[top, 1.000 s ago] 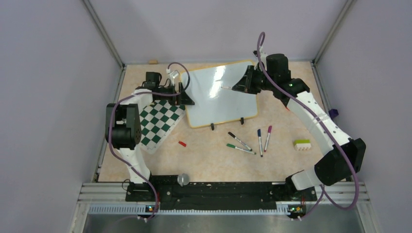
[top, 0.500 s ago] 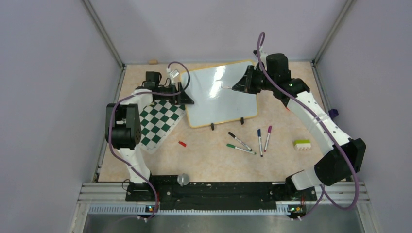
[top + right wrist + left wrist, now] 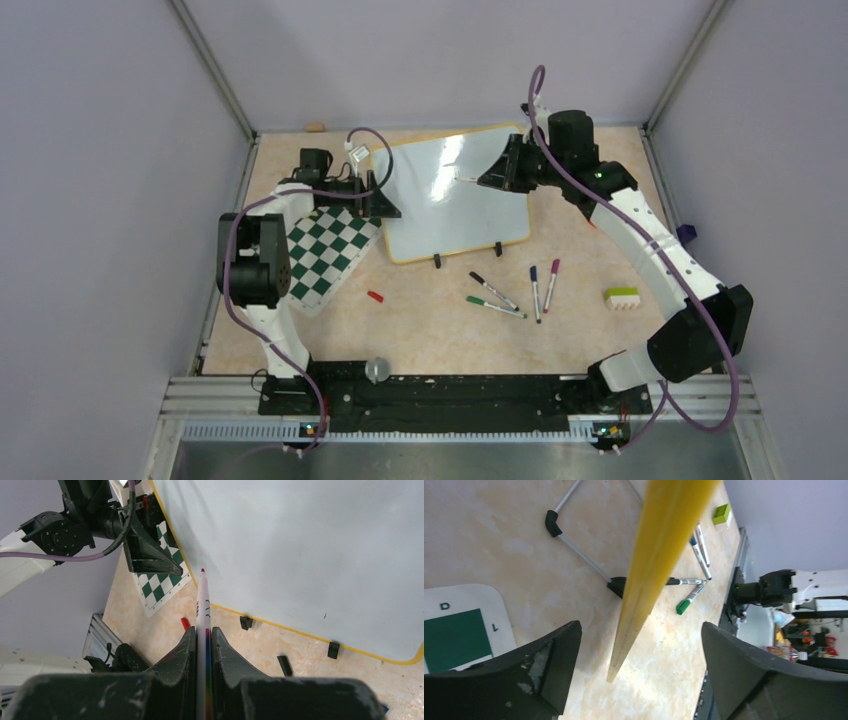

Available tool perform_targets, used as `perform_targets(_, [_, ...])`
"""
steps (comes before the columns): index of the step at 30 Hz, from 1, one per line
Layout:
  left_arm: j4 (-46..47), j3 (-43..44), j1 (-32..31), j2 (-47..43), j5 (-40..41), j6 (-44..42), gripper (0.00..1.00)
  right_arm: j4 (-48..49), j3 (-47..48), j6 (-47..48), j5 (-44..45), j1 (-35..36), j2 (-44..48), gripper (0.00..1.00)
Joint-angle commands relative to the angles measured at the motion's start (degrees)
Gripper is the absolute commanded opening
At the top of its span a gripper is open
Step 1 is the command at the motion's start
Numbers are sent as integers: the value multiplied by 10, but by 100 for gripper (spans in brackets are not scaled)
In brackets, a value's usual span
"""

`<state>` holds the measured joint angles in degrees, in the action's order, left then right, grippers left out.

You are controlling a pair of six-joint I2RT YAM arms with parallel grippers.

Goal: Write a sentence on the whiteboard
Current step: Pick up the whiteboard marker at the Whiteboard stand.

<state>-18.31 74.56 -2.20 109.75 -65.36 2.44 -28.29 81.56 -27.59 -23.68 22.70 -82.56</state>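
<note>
The whiteboard (image 3: 455,195) stands tilted on its wire stand at the back of the table, its white face blank. My left gripper (image 3: 385,198) is at the board's left edge. In the left wrist view the yellow frame edge (image 3: 659,555) runs between the wide-apart fingers of this open gripper (image 3: 639,660), with a gap on each side. My right gripper (image 3: 490,180) is over the board's face, shut on a white marker (image 3: 202,605). The marker's red tip (image 3: 202,571) points at the board's lower left part; whether it touches I cannot tell.
A green-and-white chess mat (image 3: 325,250) lies left of the board. A red cap (image 3: 375,296) lies to the right of the mat. Several capped markers (image 3: 535,290) lie in front of the board, and a green-and-white block (image 3: 622,297) sits to the right. The board's stand leg (image 3: 579,555) reaches across the table.
The left gripper has shifted very slightly at the board's left edge. The right arm and its marker have not visibly moved.
</note>
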Motion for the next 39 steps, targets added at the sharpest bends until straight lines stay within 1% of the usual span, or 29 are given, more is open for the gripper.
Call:
perform_targets(1, [16,9,14,-28,-38,0,98,12,33,16,-8,-1,4,0])
perform_targets(4, [77,-15,18,-44,-26,46,99,7,41,21,-9,-1,0,0])
perform_targets(6, [114,-41,18,-69,12,63,99,4,45,23,-11,-3,-3,0])
perform_targets(8, [157,-68,18,-96,30,78,99,1,49,24,-13,-2,-7,0])
perform_targets(11, [258,-106,18,-117,19,141,99,1,56,24,-14,-3,-12,0])
perform_targets(13, [303,-122,18,-125,10,161,99,1,62,26,-16,-2,-16,0])
perform_targets(14, [307,-125,18,-130,13,159,99,1,64,27,-17,-3,-18,0])
perform_targets(18, [277,-124,18,-144,40,121,99,1,72,32,-19,-9,-24,0])
perform_targets(20, [284,-122,18,-140,34,125,99,2,74,32,-21,-11,-26,0])
perform_targets(23, [330,-122,18,-115,8,159,99,10,71,26,-31,-12,-29,0])
perform_targets(26, [412,-138,36,-100,-1,217,99,15,75,23,-36,-12,-33,0])
perform_targets(30, [594,-211,41,-115,20,303,99,-6,95,37,-34,-18,-36,0])
perform_targets(32, [669,-236,42,-115,29,334,99,-11,95,46,-21,-20,-29,0])
perform_targets(33, [690,-242,43,-111,28,345,99,-12,94,49,-18,-21,-28,0])
perform_targets(36, [710,-239,52,-92,21,379,99,-12,88,50,-18,-22,-28,0])
perform_targets(39, [784,-239,62,-67,3,429,99,-11,89,47,-14,-24,-30,0])
